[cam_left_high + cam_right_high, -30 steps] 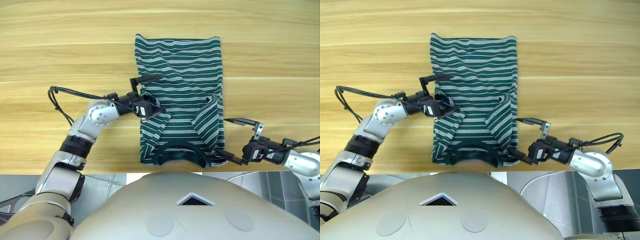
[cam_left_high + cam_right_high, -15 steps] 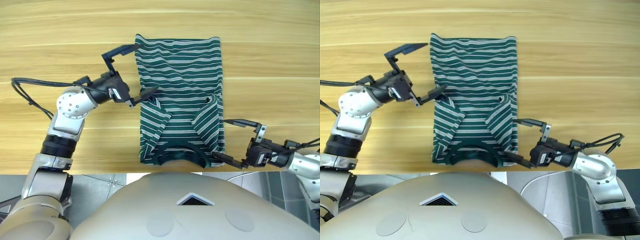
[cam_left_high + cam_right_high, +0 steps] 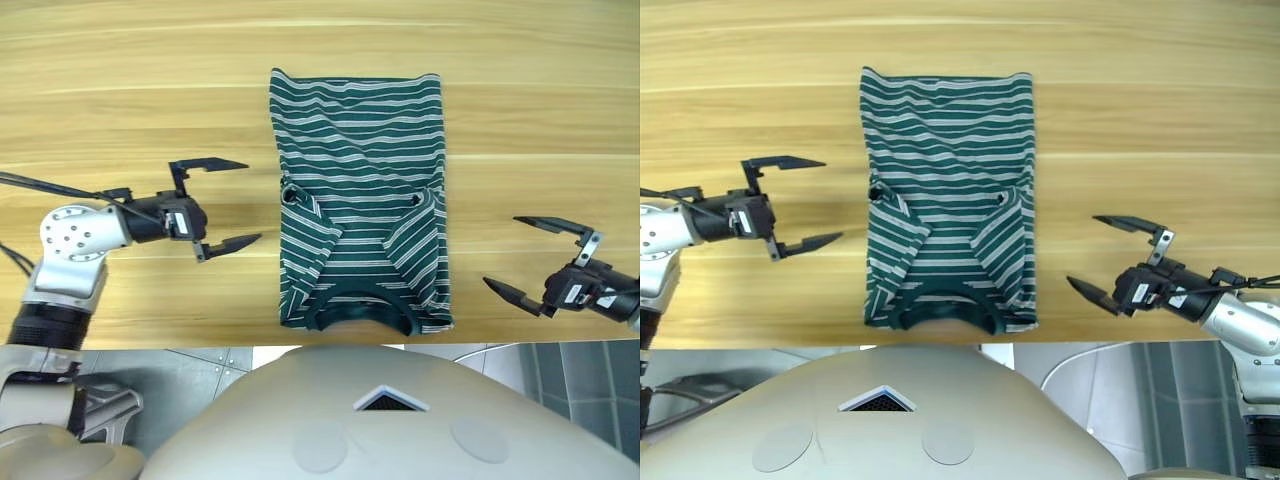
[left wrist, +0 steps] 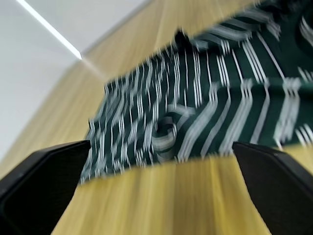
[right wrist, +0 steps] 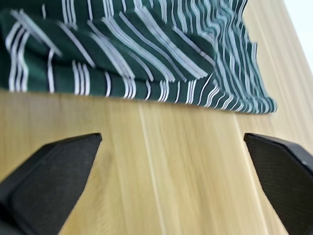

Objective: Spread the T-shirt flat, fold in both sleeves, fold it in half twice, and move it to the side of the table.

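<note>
**Sleeves in; halving folds and move to the side outstanding**

Progress: The T-shirt (image 3: 360, 200) lay flat on the table (image 3: 120, 80), roughly midway between the two arms, with its collar (image 3: 365, 312) at the near edge and its hem toward the far side. Both sleeves were turned in over the body: the left sleeve (image 3: 310, 235) and the right sleeve (image 3: 415, 235) ran slantwise toward the collar, leaving a narrow upright rectangle. Some creasing showed near the hem. Spreading and sleeve folding were judged complete. Neither fold in half had been made, and the garment had not been shifted to the table's side.

Arm pose: The left gripper (image 3: 252, 200) sat low over bare wood just beside the shirt's left edge, level with the sleeve fold, its fingers spread wide and pointed at the cloth, holding nothing. The right gripper (image 3: 501, 251) sat near the table's front edge, apart from the shirt's right side, likewise spread wide and empty. Neither touched the fabric.
</note>
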You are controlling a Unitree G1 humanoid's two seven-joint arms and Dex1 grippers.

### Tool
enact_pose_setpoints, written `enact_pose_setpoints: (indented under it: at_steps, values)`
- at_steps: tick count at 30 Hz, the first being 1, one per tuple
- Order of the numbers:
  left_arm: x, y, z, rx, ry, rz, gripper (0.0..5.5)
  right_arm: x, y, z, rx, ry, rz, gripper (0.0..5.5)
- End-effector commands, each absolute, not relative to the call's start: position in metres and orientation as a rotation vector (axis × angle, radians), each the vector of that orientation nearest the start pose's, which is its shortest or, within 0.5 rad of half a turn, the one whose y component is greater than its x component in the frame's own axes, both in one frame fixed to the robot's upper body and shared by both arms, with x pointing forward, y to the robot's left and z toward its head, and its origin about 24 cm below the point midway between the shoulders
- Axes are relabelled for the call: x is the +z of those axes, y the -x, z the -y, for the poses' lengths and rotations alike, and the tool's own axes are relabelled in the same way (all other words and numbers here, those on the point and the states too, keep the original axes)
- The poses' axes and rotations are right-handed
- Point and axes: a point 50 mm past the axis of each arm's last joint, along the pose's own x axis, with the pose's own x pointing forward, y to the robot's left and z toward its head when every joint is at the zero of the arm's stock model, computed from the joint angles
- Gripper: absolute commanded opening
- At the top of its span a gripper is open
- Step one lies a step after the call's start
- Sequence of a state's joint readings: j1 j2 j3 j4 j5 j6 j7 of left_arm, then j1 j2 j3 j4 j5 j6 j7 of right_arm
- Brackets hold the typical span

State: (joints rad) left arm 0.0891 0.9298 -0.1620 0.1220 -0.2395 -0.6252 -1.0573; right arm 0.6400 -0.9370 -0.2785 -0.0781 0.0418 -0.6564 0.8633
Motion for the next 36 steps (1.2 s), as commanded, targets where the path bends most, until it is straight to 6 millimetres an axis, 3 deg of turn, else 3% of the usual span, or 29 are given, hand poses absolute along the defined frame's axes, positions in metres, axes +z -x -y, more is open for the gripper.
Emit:
enact_pose_setpoints:
  at_steps: [1, 5, 9, 18, 25, 33, 36]
  values:
    - [0.067, -0.166, -0.263, -1.413, -0.783, -0.25, 5.4, 0.081, -0.11, 0.295, 1.051, 0.975, -0.289, 5.38]
    - [0.06, -0.143, -0.26, -1.521, -0.78, -0.321, 5.4, 0.069, -0.1, 0.283, 1.146, 0.94, -0.318, 5.38]
    - [0.043, -0.128, -0.239, -1.606, -0.766, -0.316, 5.4, 0.06, -0.093, 0.272, 1.223, 0.901, -0.328, 5.38]
    - [0.026, -0.134, -0.195, -1.643, -0.723, -0.143, 5.4, 0.049, -0.08, 0.254, 1.318, 0.85, -0.324, 5.38]
    - [0.018, -0.132, -0.184, -1.655, -0.708, -0.106, 5.4, 0.045, -0.084, 0.244, 1.349, 0.842, -0.297, 5.38]
    - [0.014, -0.123, -0.182, -1.723, -0.684, -0.117, 5.4, 0.04, -0.092, 0.236, 1.352, 0.845, -0.285, 4.1]
    - [0.014, -0.121, -0.181, -1.735, -0.674, -0.113, 4.84, 0.041, -0.093, 0.234, 1.354, 0.844, -0.28, 3.48]
